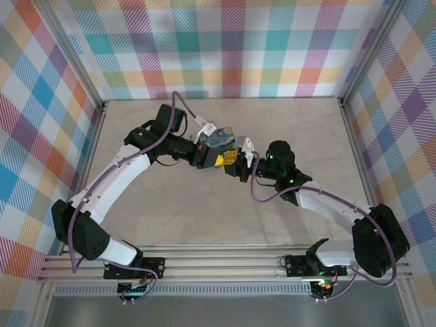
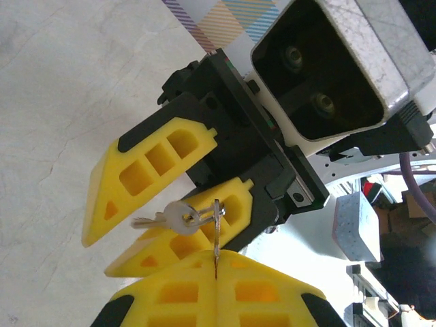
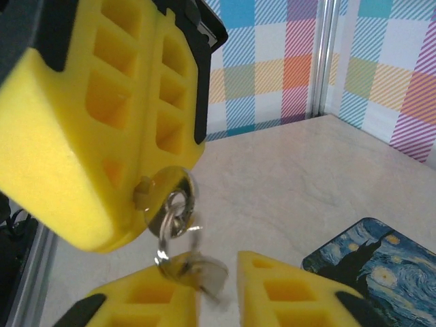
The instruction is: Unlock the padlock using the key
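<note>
Left gripper (image 2: 216, 267) is pressed shut on the key (image 2: 216, 235), with a ring (image 2: 189, 218) and a spare key (image 2: 160, 219) dangling from it; the right gripper (image 3: 216, 283) has its fingers spread either side of that dangling bunch. The padlock (image 3: 371, 266) is in neither grip. Closing on the loose ring or spare key could catch it crooked, or tug the key from the left grip and drop everything.
</note>
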